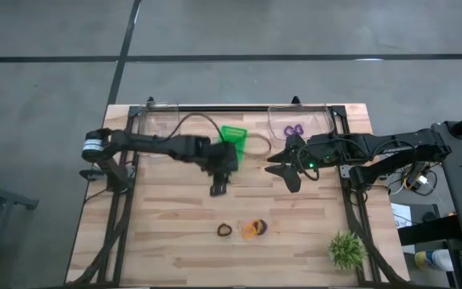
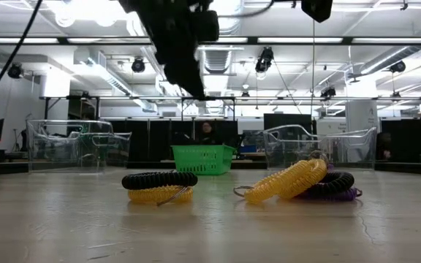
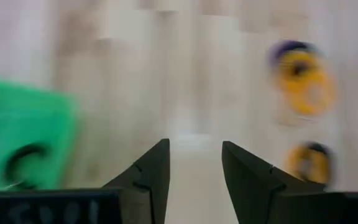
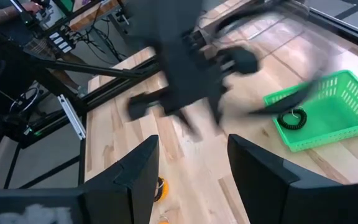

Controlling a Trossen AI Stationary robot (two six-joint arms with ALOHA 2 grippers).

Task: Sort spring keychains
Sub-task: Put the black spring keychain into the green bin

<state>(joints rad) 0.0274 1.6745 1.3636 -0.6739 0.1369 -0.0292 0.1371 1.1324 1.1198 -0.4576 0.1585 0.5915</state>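
Spring keychains (image 1: 247, 229) left to sort sit in two small clumps on the bare wood toward the near edge of the table (image 1: 175, 241). Low view: one clump is a black coil (image 2: 159, 179) stacked on a yellow-orange one (image 2: 159, 194). The other is a yellow-orange coil (image 2: 287, 180) leaning over black and purple ones (image 2: 335, 186). The two clumps sit near each other but apart. One black coil (image 4: 291, 118) already lies in the green basket (image 1: 234, 136). Two purple ones (image 1: 293, 130) are in the clear bin (image 1: 323, 120) at the back right.

Left gripper (image 1: 218, 188) hangs above the table between basket and clumps, fingers (image 3: 148, 177) spread, nothing between them. Right gripper (image 1: 287, 170) waits in front of the clear bin, fingers spread, empty.

Judging by that, the step is the left arm going for the next coil. To do it well:
- take the top coil of a stack, not a lower one, so only one colour lifts
- straddle the cord, not the hole, and come straight down
- black-on-yellow clump looks easier; the three-colour pile is tangled-looking and may drag a neighbour
- lift slowly and check nothing hangs off it

Coils look soft and light, and will likely stretch if snagged.

Spiky green plant (image 1: 347, 249) sits at the near right corner, clear of the work.
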